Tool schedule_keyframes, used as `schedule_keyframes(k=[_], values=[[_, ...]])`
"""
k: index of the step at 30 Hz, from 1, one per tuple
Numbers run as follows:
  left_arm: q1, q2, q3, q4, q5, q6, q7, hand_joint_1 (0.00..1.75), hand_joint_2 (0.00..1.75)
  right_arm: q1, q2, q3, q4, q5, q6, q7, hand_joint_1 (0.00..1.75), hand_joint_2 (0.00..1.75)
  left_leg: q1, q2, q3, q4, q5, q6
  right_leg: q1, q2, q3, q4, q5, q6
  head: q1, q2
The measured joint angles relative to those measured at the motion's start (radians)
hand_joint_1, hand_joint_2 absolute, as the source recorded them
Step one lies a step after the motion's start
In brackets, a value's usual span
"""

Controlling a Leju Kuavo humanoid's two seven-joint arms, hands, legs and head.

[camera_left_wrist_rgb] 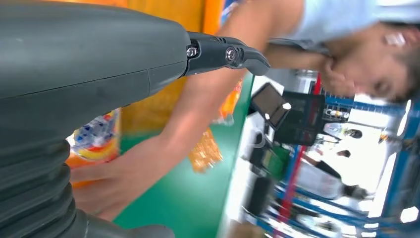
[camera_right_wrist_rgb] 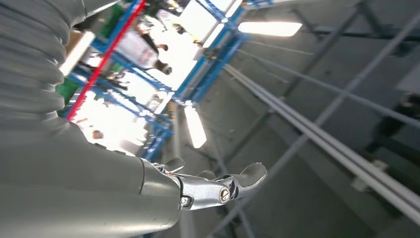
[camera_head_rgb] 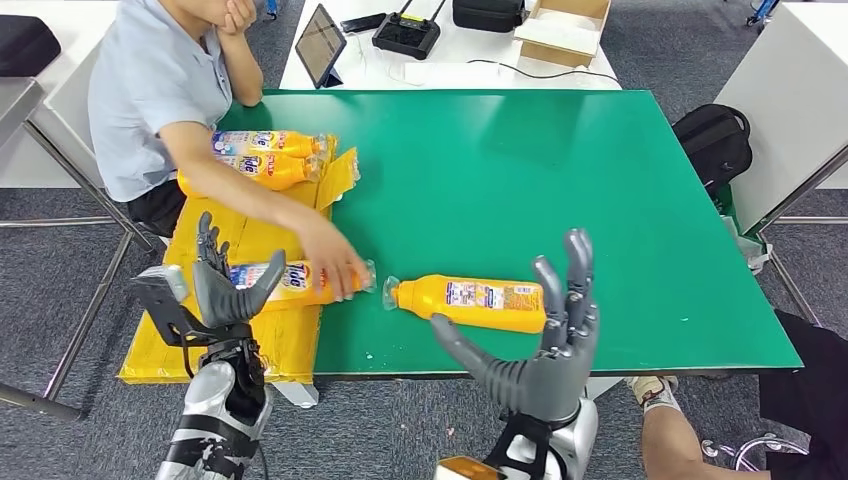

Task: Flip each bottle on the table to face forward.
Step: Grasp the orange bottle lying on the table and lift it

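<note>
Both hands, left hand (camera_head_rgb: pixel 225 290) and right hand (camera_head_rgb: pixel 545 340), hover empty with fingers spread at lower frame; reaching for the orange plastic bottle (camera_head_rgb: pixel 300 283) risks striking the person's hand (camera_head_rgb: pixel 335 268) on it.

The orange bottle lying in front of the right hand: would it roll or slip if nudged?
The orange bottle lies on its side on the bare green table, so it may roll. Its glossy plastic looks slippery. The open right hand hovers near, not touching it.

Green table (camera_head_rgb: pixel 600 200) on grey carpet floor (camera_head_rgb: pixel 400 420). White desk (camera_head_rgb: pixel 470 60) behind w/ tablet (camera_head_rgb: pixel 320 45), controller (camera_head_rgb: pixel 407 35). Blue racking (camera_right_wrist_rgb: pixel 148 59), ceiling strip light (camera_right_wrist_rgb: pixel 195 126) overhead.
</note>
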Motion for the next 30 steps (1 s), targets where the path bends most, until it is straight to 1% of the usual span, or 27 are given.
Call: schedule_keyframes(k=[2, 3, 7, 13, 16, 21, 26, 30], values=[[0.005, 0.018, -0.018, 0.005, -0.100, -0.008, 0.028, 0.00, 1.75, 0.012, 0.000, -0.019, -0.004, -0.007, 0.000, 0.000, 0.00, 1.75, 0.000, 0.000, 0.000, 0.000, 0.000, 0.000, 0.000, 0.000, 0.000, 0.000, 0.000, 0.000, 0.000, 0.000], [0.007, 0.024, -0.024, 0.010, -0.125, -0.018, 0.042, 0.00, 1.75, 0.016, 0.000, -0.026, -0.006, -0.004, 0.000, 0.000, 0.00, 1.75, 0.000, 0.000, 0.000, 0.000, 0.000, 0.000, 0.000, 0.000, 0.000, 0.000, 0.000, 0.000, 0.000, 0.000], [0.007, 0.037, -0.037, 0.036, -0.141, -0.037, 0.063, 0.00, 1.75, 0.027, 0.000, -0.044, -0.009, 0.008, 0.000, 0.000, 0.00, 1.75, 0.000, 0.000, 0.000, 0.000, 0.000, 0.000, 0.000, 0.000, 0.000, 0.000, 0.000, 0.000, 0.000, 0.000], [0.008, 0.049, -0.041, 0.053, -0.148, -0.031, 0.070, 0.00, 1.75, 0.035, 0.000, -0.059, -0.012, 0.012, 0.000, 0.000, 0.00, 1.75, 0.000, 0.000, 0.000, 0.000, 0.000, 0.000, 0.000, 0.000, 0.000, 0.000, 0.000, 0.000, 0.000, 0.000], [0.014, 0.058, -0.039, 0.054, -0.172, -0.025, 0.082, 0.00, 1.75, 0.050, 0.004, -0.075, -0.005, 0.034, 0.000, 0.000, 0.00, 1.75, 0.000, 0.000, 0.000, 0.000, 0.000, 0.000, 0.000, 0.000, 0.000, 0.000, 0.000, 0.000, 0.000, 0.000], [0.067, 0.074, -0.024, 0.028, -0.302, -0.024, 0.093, 0.00, 1.75, 0.082, 0.020, -0.156, 0.044, 0.064, 0.000, 0.000, 0.00, 1.75, 0.000, 0.000, 0.000, 0.000, -0.001, 0.000, 0.000, 0.000, 0.000, 0.000, 0.000, 0.000, 0.000, 0.000], [0.117, 0.084, -0.012, -0.008, -0.383, 0.001, 0.106, 0.00, 1.75, 0.094, 0.032, -0.238, 0.107, 0.090, 0.000, 0.001, 0.00, 1.75, 0.000, 0.000, 0.000, 0.000, -0.001, -0.001, 0.000, 0.000, 0.000, 0.000, -0.001, 0.000, 0.000, 0.000], [0.178, 0.090, 0.006, -0.070, -0.472, 0.042, 0.121, 0.00, 1.75, 0.105, 0.035, -0.308, 0.218, 0.164, 0.000, 0.043, 0.00, 1.75, 0.000, 0.000, 0.000, 0.000, -0.001, -0.001, 0.000, 0.000, 0.000, 0.000, -0.001, 0.000, 0.000, 0.000]])
